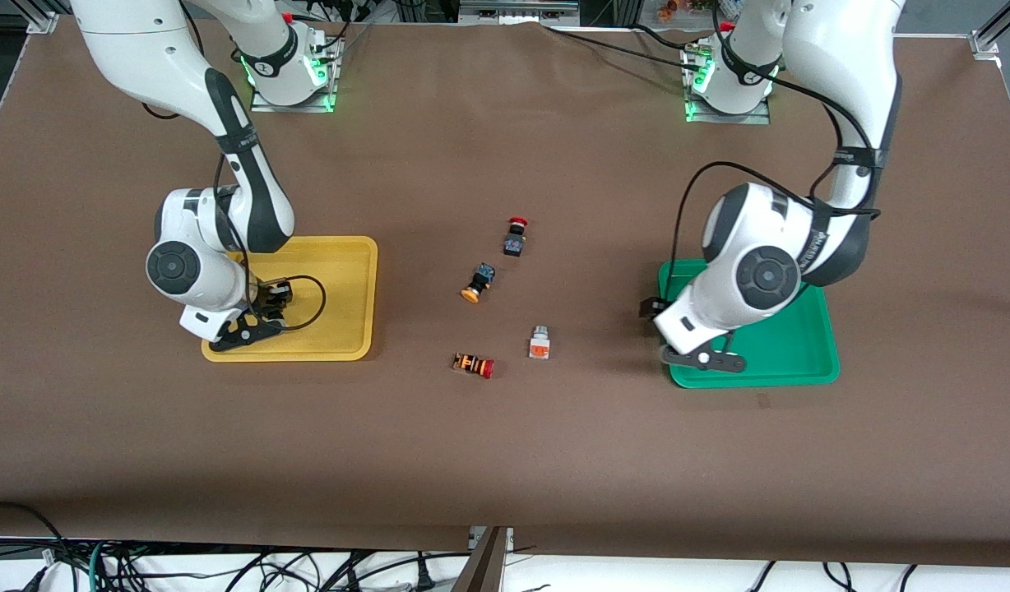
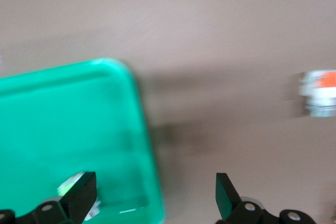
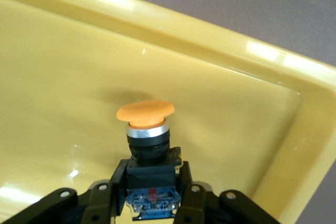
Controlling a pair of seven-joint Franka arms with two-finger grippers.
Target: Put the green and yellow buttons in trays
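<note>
My right gripper (image 1: 266, 306) is over the yellow tray (image 1: 340, 247). In the right wrist view it (image 3: 151, 192) is opening around a black-bodied button with a yellow-orange cap (image 3: 145, 113), low inside the yellow tray (image 3: 220, 51). My left gripper (image 1: 655, 312) is open over the green tray's (image 1: 793, 345) rim toward the table's middle. In the left wrist view it (image 2: 152, 199) straddles the green tray's (image 2: 63, 114) rim. A small white and green thing (image 2: 70, 185) lies in the tray by one finger. A second yellow-capped button (image 1: 477, 282) and the white orange-faced button (image 1: 539, 342) (image 2: 320, 93) lie between the trays.
A black-bodied button with a red cap (image 1: 516, 236) lies farther from the front camera than the yellow-capped one. An orange-striped button with a red cap (image 1: 474, 364) lies nearest the front camera. Brown cloth (image 1: 505, 460) covers the table.
</note>
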